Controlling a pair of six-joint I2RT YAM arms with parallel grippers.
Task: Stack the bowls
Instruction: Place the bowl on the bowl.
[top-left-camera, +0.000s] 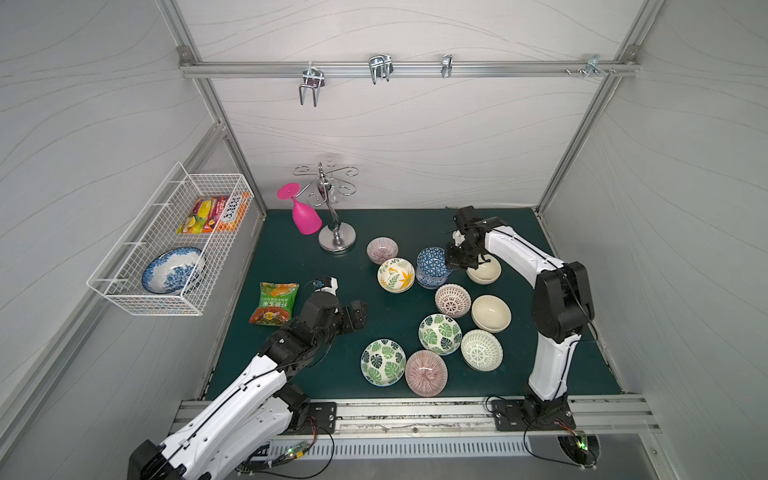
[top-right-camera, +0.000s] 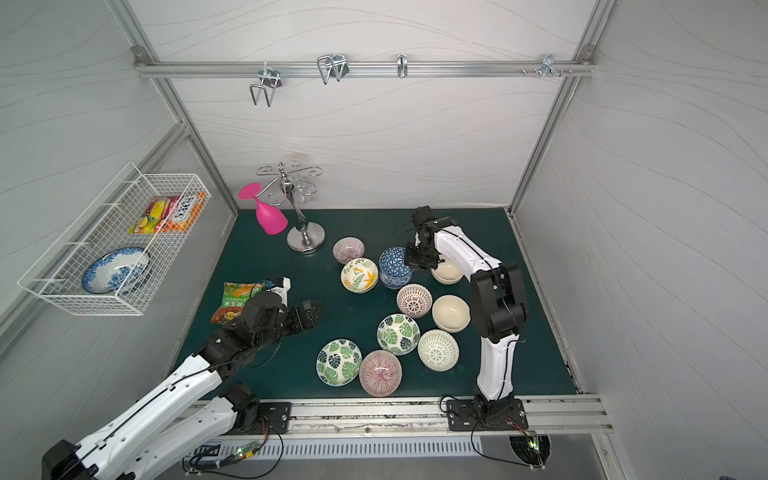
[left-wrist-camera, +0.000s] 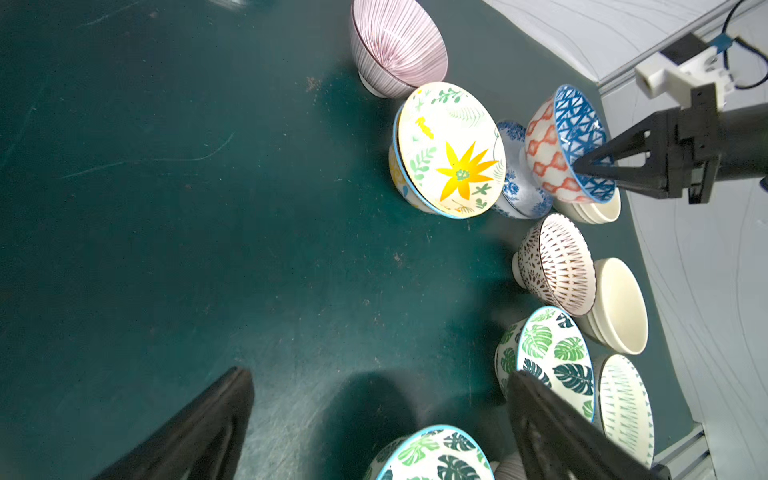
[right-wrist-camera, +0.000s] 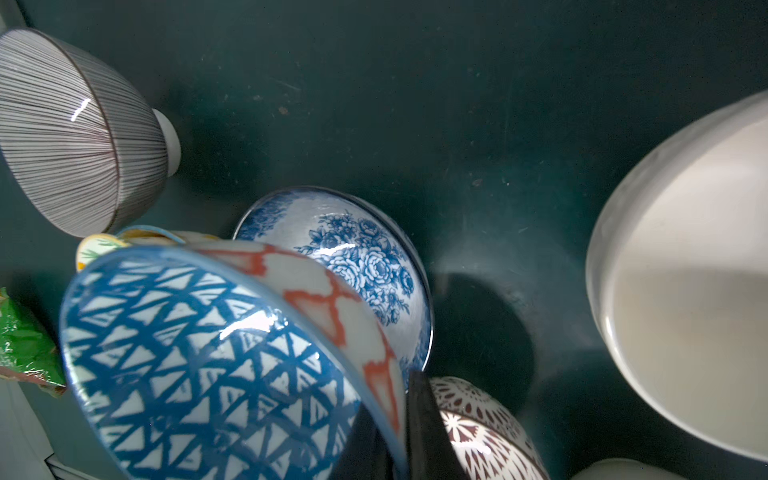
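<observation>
My right jaws are clamped on the rim of a blue triangle-patterned bowl (top-left-camera: 430, 259). They hold it tilted over a blue floral bowl (right-wrist-camera: 357, 253) that stands on the dark green tabletop (top-left-camera: 291, 257), toward the back edge and right of the middle. I cannot tell whether these two bowls touch. Just left of them, two yellow-flower bowls (top-left-camera: 396, 273) sit nested, with a pink striped bowl (top-left-camera: 382, 249) just beside them on the side toward the back edge. A cream bowl (top-left-camera: 484, 272) stands just right of the held bowl, partly hidden by my right wrist. Closer to the front edge stands a loose cluster of single bowls: a brown lattice bowl (top-left-camera: 453, 300), a second cream bowl (top-left-camera: 491, 312), two green leaf bowls (top-left-camera: 439, 333), a green lattice bowl (top-left-camera: 482, 349) and a second pink striped bowl (top-left-camera: 426, 372), which is nearest the front edge. My left jaws stand wide apart and empty above bare tabletop in the left half, near a green snack packet (top-left-camera: 274, 303).
</observation>
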